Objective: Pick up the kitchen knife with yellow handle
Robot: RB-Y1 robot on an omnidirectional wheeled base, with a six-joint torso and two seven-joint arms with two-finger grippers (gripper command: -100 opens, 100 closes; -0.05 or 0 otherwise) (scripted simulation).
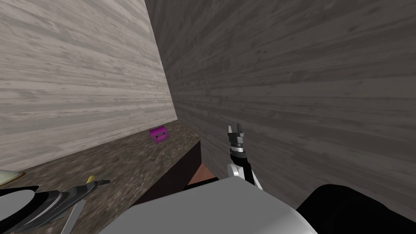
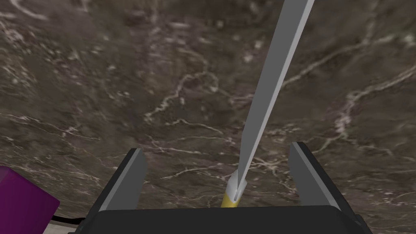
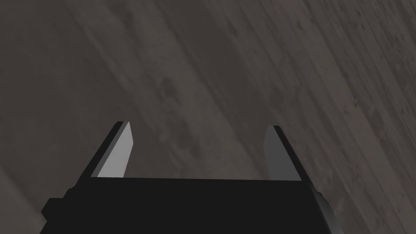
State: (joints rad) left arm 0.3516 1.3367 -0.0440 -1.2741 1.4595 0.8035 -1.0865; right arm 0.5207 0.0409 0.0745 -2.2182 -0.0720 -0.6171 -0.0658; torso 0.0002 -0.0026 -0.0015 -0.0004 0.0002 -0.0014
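No lettering, label, brand, number or sign can be read anywhere in this scene. The kitchen knife (image 2: 264, 101) has a plain grey blade and a plain yellow handle. The front face of the magenta box (image 1: 159, 135) has a few dark marks, too small to make out as words or figures.

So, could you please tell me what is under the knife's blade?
Dark veined countertop lies under the knife blade. The body of the left gripper hides most of the yellow handle.
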